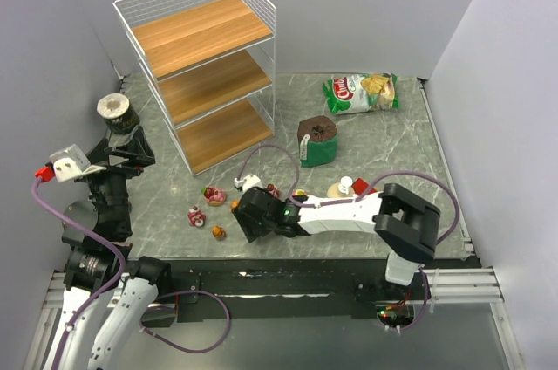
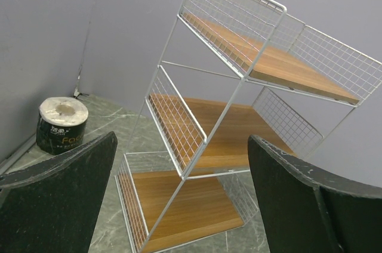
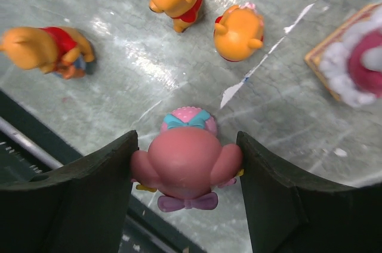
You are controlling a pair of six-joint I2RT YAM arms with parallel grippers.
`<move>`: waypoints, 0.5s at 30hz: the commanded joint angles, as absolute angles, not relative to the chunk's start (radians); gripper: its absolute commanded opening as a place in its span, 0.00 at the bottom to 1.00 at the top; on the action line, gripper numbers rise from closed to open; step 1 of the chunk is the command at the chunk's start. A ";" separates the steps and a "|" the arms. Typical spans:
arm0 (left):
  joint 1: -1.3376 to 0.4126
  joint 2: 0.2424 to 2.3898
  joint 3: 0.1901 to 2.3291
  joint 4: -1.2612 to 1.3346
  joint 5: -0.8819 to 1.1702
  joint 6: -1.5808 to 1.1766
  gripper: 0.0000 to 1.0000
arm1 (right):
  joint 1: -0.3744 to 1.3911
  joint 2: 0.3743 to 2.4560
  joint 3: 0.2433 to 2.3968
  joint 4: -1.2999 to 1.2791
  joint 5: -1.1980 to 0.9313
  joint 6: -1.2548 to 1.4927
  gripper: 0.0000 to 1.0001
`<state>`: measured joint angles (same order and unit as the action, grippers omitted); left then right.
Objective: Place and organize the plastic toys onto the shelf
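The left arm (image 1: 103,204) is standing folded up to the left of the shelf (image 1: 202,34), with its wrist raised and aiming at the shelf's open front. The left gripper (image 2: 182,139) is spreading its fingers wide and gripping nothing. The right arm (image 1: 349,211) is stretching low and leftward in front of the shelf, with its elbow bending well off to the shelf's right. The right gripper (image 3: 186,139) is pointing downward, its two fingers (image 3: 89,199) pressing against both sides of a pink toy (image 3: 186,166).
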<state>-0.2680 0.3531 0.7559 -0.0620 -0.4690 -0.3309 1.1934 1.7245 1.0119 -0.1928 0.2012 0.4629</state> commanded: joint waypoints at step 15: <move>-0.270 0.351 0.746 -0.015 -0.512 -0.310 0.96 | 1.054 1.586 1.195 -0.212 0.186 0.302 0.42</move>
<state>-0.2680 0.3531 0.7555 -0.0616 -0.4889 -0.3290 1.1370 1.5730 1.1168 -0.2504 0.2085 0.3817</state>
